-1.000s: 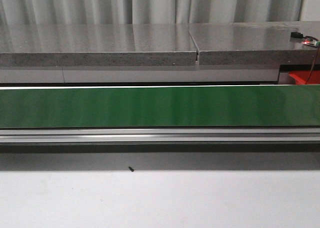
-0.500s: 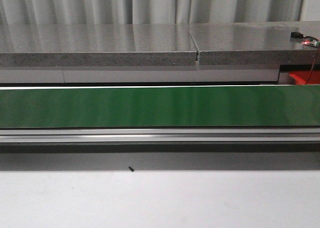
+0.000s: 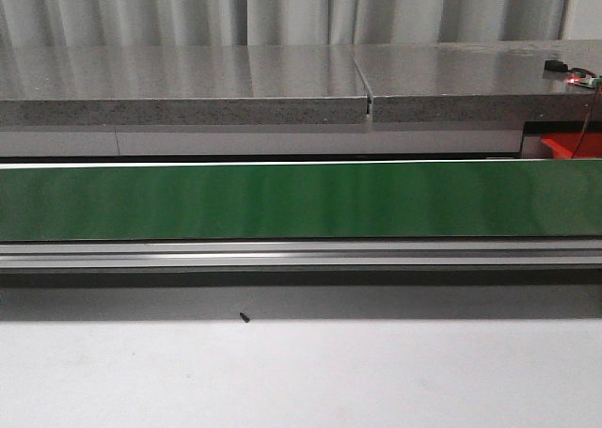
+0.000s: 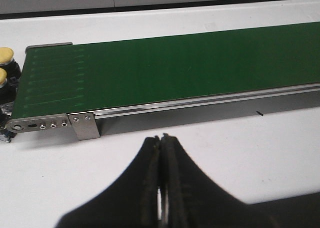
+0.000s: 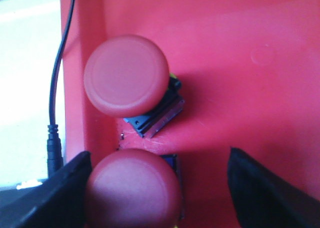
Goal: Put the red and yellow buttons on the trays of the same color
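Meanwhile, left claw pressed closed on nothing above white worktop, right claw spread wide over red tray — two red buttons inside, yellow buttons beside green belt end.

- Plain dark green on the long flat conveyor belt.
- Red on two round-capped buttons and the plastic tray beneath.
- Yellow on two small round button caps.
- Speckled grey on the stone-like slab.

Even, soft light; red buttons blurred (close-up); faint glare.
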Motion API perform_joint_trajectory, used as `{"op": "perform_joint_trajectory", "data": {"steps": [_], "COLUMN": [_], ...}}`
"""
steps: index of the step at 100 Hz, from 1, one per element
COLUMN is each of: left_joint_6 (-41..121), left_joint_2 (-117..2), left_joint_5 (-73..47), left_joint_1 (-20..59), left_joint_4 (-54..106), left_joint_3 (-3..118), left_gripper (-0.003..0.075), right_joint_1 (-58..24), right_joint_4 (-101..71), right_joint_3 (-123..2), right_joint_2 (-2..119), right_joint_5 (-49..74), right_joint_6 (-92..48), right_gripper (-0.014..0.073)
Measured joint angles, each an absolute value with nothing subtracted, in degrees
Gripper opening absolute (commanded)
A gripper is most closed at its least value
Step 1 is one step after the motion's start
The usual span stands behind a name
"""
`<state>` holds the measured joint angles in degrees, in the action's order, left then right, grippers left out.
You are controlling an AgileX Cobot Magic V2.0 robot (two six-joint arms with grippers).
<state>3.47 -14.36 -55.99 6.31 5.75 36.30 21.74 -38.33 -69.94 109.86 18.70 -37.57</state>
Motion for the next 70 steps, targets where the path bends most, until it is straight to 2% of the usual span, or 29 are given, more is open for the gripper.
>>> {"op": "perform_joint_trajectory", "data": {"steps": [27, 34, 45, 46, 52, 58, 70], "left_joint_6": [3.5, 3.5, 3.5, 3.5, 3.5, 3.5, 3.5], "left_joint_2": [-14.4, -14.4, -14.4, -14.4, -14.4, -14.4, -14.4], "left_joint_5": [-56.0, -56.0, -56.0, -56.0, -56.0, -56.0, -56.0], "left_joint_1": [6.3, 6.3, 6.3, 6.3, 6.3, 6.3, 6.3], "left_joint_4": [5.8, 5.8, 5.8, 5.8, 5.8, 5.8, 5.8], "left_joint_3": [36.3, 36.3, 36.3, 36.3, 36.3, 36.3, 36.3], "left_gripper": [-0.0019, -0.0019, -0.0019, -0.0019, -0.0019, -0.0019, -0.0019], "right_joint_1": [21.6, 21.6, 21.4, 21.4, 21.0, 20.2, 18.2], "right_joint_4": [-38.5, -38.5, -38.5, -38.5, -38.5, -38.5, -38.5], "right_joint_3": [-68.5, -67.1, -64.7, -64.6, -63.2, -62.1, -60.2], "right_joint_2": [104.3, 102.2, 98.5, 98.2, 96.0, 93.7, 89.6], "right_joint_5": [21.2, 21.3, 21.3, 21.3, 21.3, 21.3, 21.3], "right_joint_6": [-38.0, -38.1, -38.6, -38.7, -39.2, -39.4, -39.5], "right_gripper": [0.0570, 0.0536, 0.0391, 0.0353, 0.0257, 0.0119, -0.0074]}}
